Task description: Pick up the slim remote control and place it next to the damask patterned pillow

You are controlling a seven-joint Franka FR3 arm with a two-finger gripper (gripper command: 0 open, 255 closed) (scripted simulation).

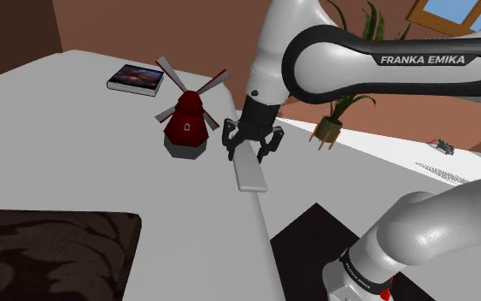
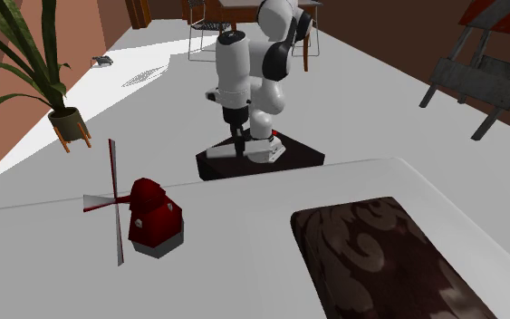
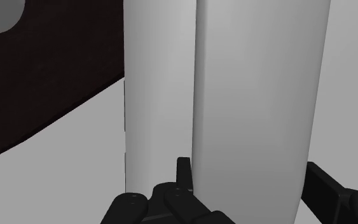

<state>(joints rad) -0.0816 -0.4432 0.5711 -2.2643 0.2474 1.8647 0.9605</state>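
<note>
The slim remote is a plain pale grey slab, clasped at one end by my black gripper. It hangs just over the edge of the white surface. In the wrist view the remote runs long between the two fingers, and the gripper is shut on it. The second exterior view has the gripper low in front of the stand, with the pale remote under it. The dark brown damask pillow lies at the near corner of the surface, well apart from the remote, and it also lies at the second exterior view's right.
A red windmill model stands on the white surface just beside the gripper, its blades spread wide. A book lies farther back. A potted plant stands on the floor beyond. The dark stand top lies below the surface's edge.
</note>
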